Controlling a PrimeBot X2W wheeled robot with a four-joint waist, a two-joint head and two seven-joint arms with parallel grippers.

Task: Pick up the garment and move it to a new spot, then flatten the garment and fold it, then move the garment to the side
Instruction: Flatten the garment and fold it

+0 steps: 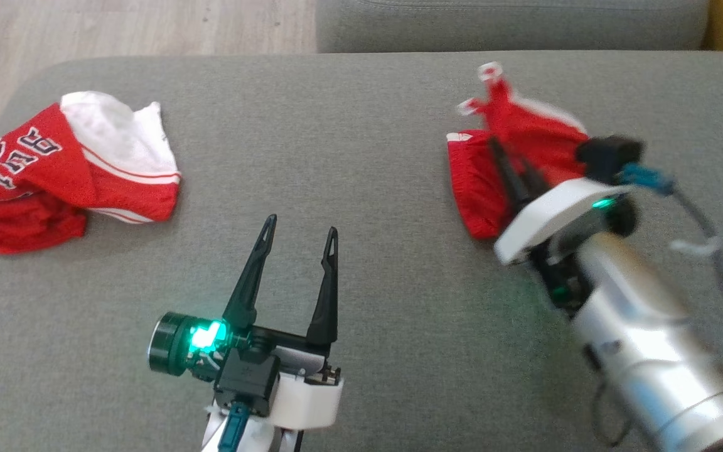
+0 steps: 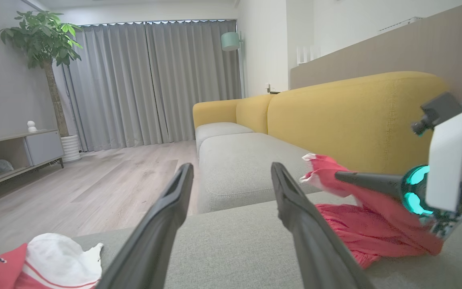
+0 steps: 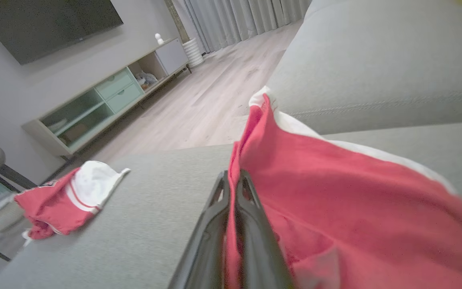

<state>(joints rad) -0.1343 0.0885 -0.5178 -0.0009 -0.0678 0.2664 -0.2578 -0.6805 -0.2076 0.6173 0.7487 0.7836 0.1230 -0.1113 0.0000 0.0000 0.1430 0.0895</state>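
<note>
The garment (image 1: 493, 188), red with white trim, lies bunched on the right of the grey cushion (image 1: 361, 125). One part of it is lifted. My right gripper (image 1: 504, 157) is shut on a fold of the red cloth. In the right wrist view the fabric is pinched between the closed fingertips of that gripper (image 3: 234, 180), and the garment (image 3: 335, 200) drapes away to the right. My left gripper (image 1: 302, 229) hovers open over bare cushion near the front middle, well apart from the garment. The left wrist view shows the same gripper (image 2: 231, 170) holding nothing, with the garment (image 2: 359, 228) off to its right.
A second red and white jersey (image 1: 54, 176) with lettering lies crumpled at the cushion's left edge. A yellow sofa back (image 2: 355, 116) rises behind the garment. Wooden floor (image 1: 117, 28) lies beyond the far left edge. Another grey cushion (image 1: 512, 25) adjoins the far side.
</note>
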